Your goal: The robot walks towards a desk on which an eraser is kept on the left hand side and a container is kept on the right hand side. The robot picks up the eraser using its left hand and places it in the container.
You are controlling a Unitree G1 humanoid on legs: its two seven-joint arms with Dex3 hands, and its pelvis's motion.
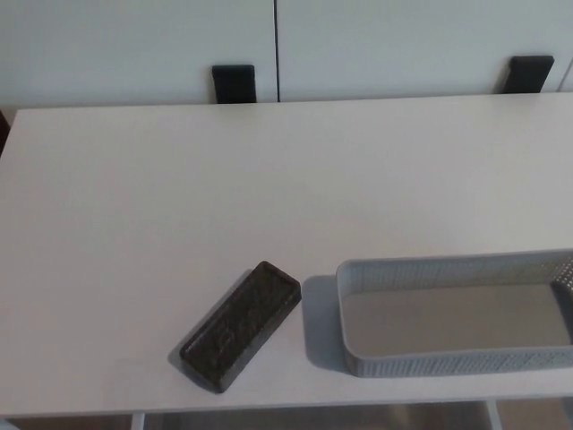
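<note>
**Reaching for the Eraser: Approach Under Way**

Waiting on the white tabletop (179, 197), the dark eraser (241, 325) lies flat and diagonal near the front edge, its upper end just beside the left wall of the grey mesh container (457, 313) but apart from it. The container looks empty and runs off the picture's right side.

Neither robot hand shows in the head view, so how far either is open, or whether it holds anything, cannot be told; places relative to the hands cannot be given yet either.

The step in hand appears to be bringing the left robot hand in over the eraser. Doing it well likely means turning the fingers to span the eraser's narrow width, square to its diagonal, and closing near its middle. The short carry then only needs lift enough to clear the container's wall.
</note>
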